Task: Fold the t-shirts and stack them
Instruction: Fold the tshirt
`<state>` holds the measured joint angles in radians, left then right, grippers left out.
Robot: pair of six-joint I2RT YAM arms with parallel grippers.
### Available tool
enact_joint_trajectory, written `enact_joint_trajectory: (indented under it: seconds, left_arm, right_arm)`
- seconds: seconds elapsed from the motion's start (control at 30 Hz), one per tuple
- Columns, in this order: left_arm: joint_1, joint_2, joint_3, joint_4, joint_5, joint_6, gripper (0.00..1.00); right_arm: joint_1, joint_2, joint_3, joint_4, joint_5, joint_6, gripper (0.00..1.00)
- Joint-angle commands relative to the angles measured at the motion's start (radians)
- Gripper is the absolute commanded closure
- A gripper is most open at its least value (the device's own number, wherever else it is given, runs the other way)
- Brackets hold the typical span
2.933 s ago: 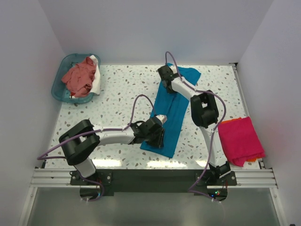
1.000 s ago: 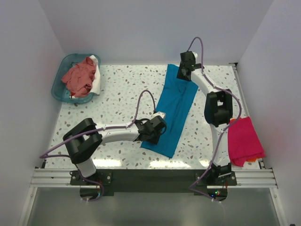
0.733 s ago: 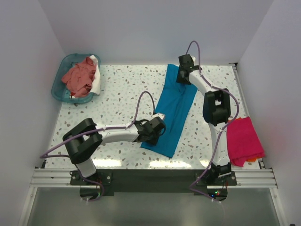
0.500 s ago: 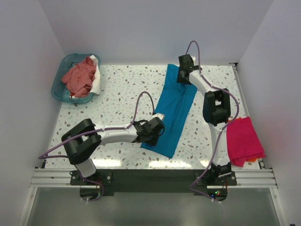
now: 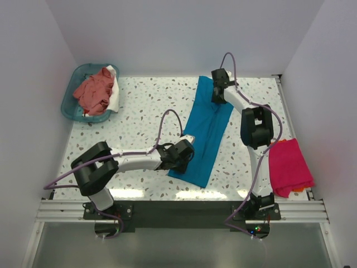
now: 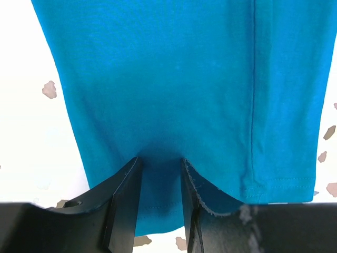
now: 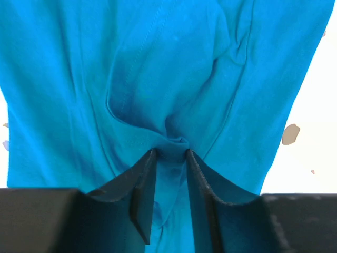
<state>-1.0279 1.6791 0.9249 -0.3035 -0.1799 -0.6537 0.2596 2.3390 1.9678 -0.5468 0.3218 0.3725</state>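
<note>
Teal shirt [image 5: 207, 131], pinched tight by neither: left gripper [image 6: 160, 176] on the near hem, right gripper [image 7: 169, 155] on the far end. It lies as a long strip across the table [image 5: 139, 106]. Next, I'd guess, one end gets carried over the other, edges square.

bright, even overhead light; wrist views overexpose the table, pincers dark.

Robotics lab test cell: plain white walls [image 5: 167, 33] box in a speckled tabletop [image 5: 139, 106]. A cabled left arm [image 5: 136, 162] and right arm [image 5: 254, 125] are bolted to an aluminium rail [image 5: 61, 211] along the frame's bottom edge.
</note>
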Motion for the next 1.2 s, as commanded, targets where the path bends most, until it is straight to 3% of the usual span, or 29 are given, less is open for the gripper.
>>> enact_joint_trajectory:
  seconds: [0.0, 0.2, 0.4, 0.7, 1.17]
  left_arm:
    - [0.002, -0.013, -0.027, -0.006, 0.042, -0.021, 0.60]
    - [0.000, -0.028, -0.040, -0.002, 0.048, -0.027, 0.60]
    - [0.000, -0.041, -0.049, 0.003, 0.051, -0.030, 0.60]
    - [0.002, -0.051, -0.058, 0.012, 0.057, -0.034, 0.60]
    - [0.002, -0.078, -0.077, 0.030, 0.072, -0.040, 0.60]
  right_arm:
    - [-0.006, -0.012, -0.020, 0.045, -0.003, 0.002, 0.70]
    - [-0.011, -0.069, -0.092, 0.087, 0.002, 0.026, 0.89]
    - [-0.014, -0.148, -0.181, 0.100, 0.025, 0.060, 0.99]
    - [-0.016, -0.270, -0.329, 0.120, 0.048, 0.128, 1.00]
    - [-0.016, -0.305, -0.420, 0.082, 0.014, 0.239, 1.00]
